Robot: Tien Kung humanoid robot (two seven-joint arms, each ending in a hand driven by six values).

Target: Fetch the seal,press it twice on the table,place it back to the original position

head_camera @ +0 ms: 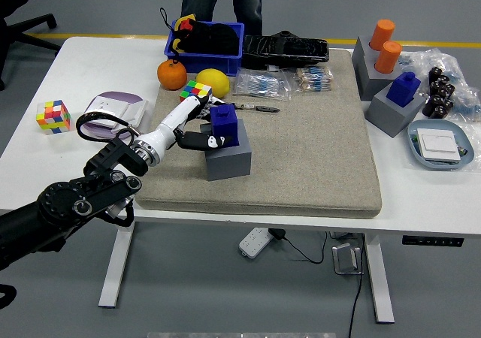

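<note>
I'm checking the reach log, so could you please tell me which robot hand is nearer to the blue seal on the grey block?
The left. The left robot hand is closed around the blue seal on its grey block; the right arm is out of view.

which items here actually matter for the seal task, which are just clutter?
Task items:
blue seal
grey holder block under it
left hand, gripping the seal
tan mat

Clutter:
Rubik's cubes
orange
blue bin
second blue seal
orange cylinders

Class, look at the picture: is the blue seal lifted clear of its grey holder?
No, the blue seal sits in its grey holder, with the left hand closed around it.
</note>
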